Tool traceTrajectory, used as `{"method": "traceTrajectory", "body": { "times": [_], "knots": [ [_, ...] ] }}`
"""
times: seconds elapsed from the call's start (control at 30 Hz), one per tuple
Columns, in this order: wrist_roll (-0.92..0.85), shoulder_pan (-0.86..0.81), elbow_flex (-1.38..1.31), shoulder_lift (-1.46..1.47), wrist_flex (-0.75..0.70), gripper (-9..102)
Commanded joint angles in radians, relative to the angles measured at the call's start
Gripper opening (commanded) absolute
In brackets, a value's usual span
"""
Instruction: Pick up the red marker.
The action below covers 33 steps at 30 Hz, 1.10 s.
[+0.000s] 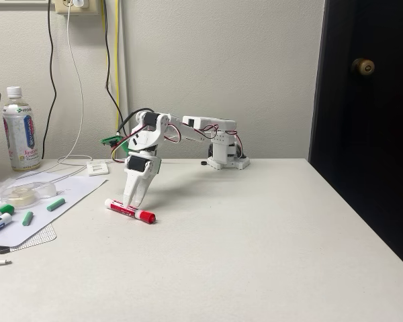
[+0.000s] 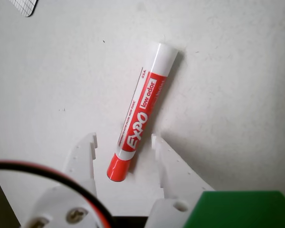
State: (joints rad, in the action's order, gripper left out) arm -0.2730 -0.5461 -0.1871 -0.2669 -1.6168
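Pincer (image 2: 123, 142) spread wide, gripping nothing. Red marker (image 2: 141, 111) lies flat on the surface (image 1: 255, 255), cap end between the fingers, barrel running toward 1 o'clock in the wrist view. Contact with the fingers is indeterminate.

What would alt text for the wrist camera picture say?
A red marker lies on a white table, its red cap end between the two white fingers of the open gripper. A green block fills the bottom right corner.

Pale wall (image 1: 255, 60) behind a white table (image 1: 255, 255), dark door (image 1: 369, 121) at right
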Motion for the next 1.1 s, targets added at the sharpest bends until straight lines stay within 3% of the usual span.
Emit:
{"method": "traceTrajectory", "body": {
  "times": [0.0, 1.07],
  "knots": [
    [-0.005, 0.006, -0.043, -0.015, 0.002, 27],
    [-0.052, -0.011, -0.044, -0.009, -0.126, 28]
  ]
}}
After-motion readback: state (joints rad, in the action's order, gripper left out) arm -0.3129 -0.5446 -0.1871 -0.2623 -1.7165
